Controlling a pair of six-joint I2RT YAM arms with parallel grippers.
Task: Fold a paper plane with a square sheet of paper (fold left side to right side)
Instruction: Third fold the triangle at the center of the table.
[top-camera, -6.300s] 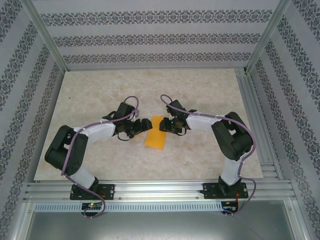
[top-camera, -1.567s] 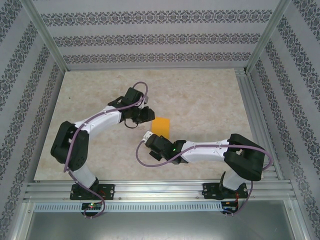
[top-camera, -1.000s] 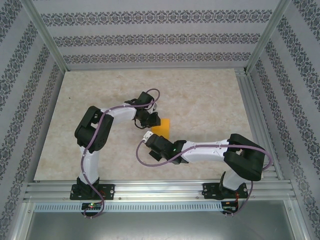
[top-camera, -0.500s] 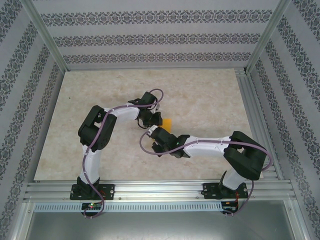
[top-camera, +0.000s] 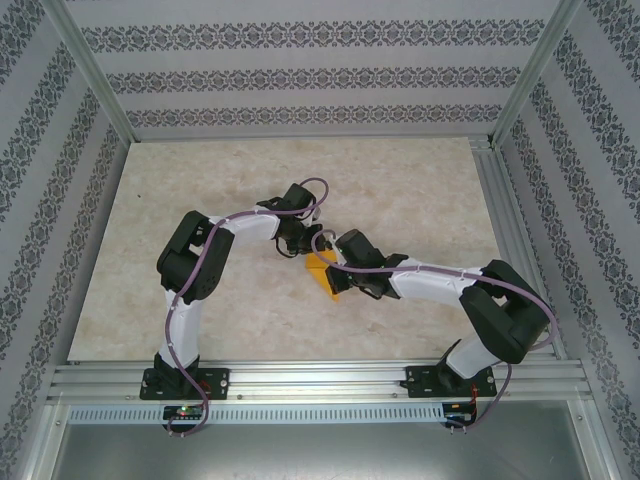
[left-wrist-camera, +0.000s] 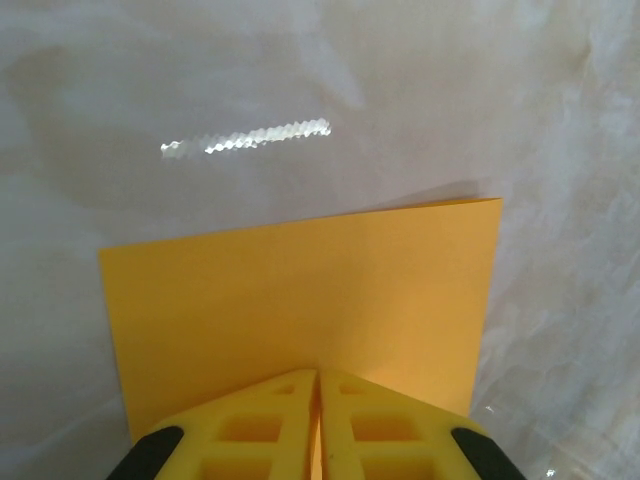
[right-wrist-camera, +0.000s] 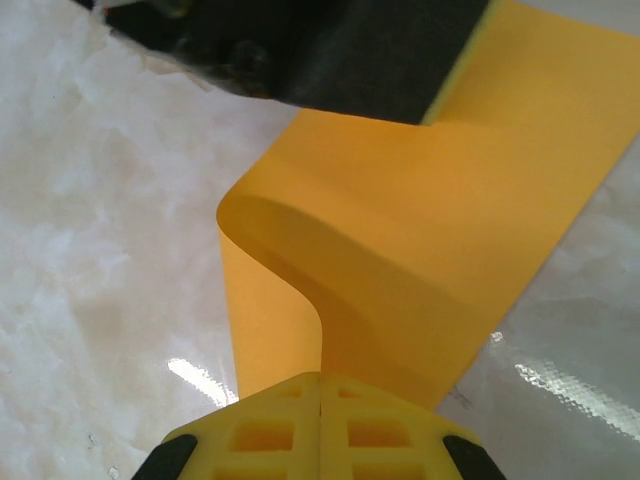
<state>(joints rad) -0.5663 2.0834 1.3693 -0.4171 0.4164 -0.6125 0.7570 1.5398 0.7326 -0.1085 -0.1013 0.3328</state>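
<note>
The square sheet of paper (top-camera: 326, 284) is plain orange-yellow and lies at the middle of the table, one side bent up in a curl. In the right wrist view the sheet (right-wrist-camera: 430, 240) rises in a smooth bend to my right gripper (right-wrist-camera: 320, 378), which is shut on its edge. My right gripper (top-camera: 335, 272) reaches in from the right. My left gripper (top-camera: 304, 247) is shut at the sheet's far-left end. In the left wrist view its tips (left-wrist-camera: 317, 375) rest on the flat paper (left-wrist-camera: 300, 290). Whether they pinch the sheet I cannot tell.
The tabletop (top-camera: 226, 300) is pale marble-patterned with a glossy glare streak (left-wrist-camera: 245, 138). Patterned walls and aluminium posts (top-camera: 95, 75) enclose it. A metal rail (top-camera: 320, 380) runs along the near edge, where both arm bases are bolted.
My right arm has swung from the sheet's near side round to its right, and the paper edge has come up into a curl. My left gripper has come down to the sheet's far-left end.
</note>
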